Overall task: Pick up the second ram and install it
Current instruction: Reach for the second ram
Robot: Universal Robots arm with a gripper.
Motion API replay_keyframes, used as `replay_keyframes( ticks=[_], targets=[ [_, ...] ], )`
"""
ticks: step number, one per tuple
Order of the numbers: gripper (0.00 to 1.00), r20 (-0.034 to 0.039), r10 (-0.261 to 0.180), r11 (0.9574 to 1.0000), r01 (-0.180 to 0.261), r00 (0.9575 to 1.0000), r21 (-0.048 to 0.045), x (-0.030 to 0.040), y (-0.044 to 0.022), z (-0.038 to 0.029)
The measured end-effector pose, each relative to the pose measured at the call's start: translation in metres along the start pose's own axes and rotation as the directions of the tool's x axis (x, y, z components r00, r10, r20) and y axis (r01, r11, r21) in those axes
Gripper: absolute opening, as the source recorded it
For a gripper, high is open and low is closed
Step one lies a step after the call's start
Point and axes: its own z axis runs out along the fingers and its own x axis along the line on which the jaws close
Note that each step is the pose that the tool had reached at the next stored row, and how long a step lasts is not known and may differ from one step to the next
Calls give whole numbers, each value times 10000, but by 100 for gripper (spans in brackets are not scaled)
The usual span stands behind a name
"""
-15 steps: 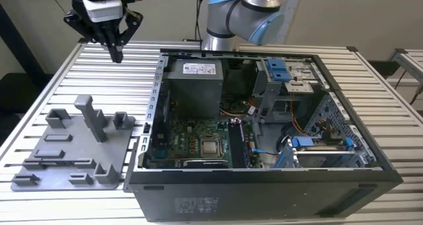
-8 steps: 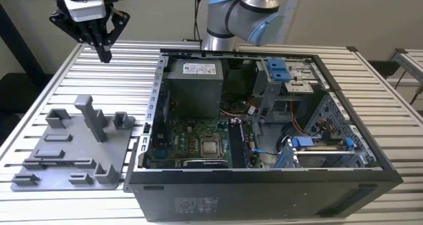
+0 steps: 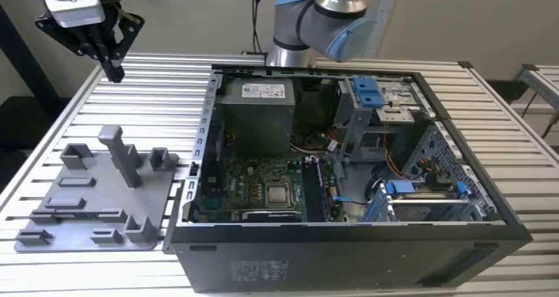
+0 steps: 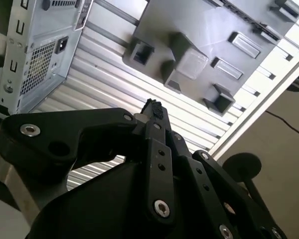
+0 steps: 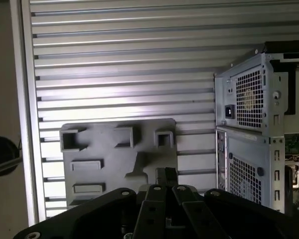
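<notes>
Two fingers point(image 3: 112, 65) pinched together, holding nothing, poised above slatted table point(image 3: 162, 104), near grey fixture plate point(image 3: 101, 179)

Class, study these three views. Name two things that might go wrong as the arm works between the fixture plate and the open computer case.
1. The gripper hangs above the table near the grey fixture plate; its tall post could be struck on a low pass.
2. The computer case has raised walls, and cables lie beside the motherboard, so a reach inside may snag.
</notes>
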Motion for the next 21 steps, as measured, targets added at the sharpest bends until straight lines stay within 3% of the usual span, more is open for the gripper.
replay_keyframes(
  ticks=[7, 21],
  targets=[
    [11, 0, -7, 10000, 7, 10000, -1, 260, -17, -5],
    [11, -1, -18, 10000, 18, 10000, -1, 647, -42, -8]
  ],
)
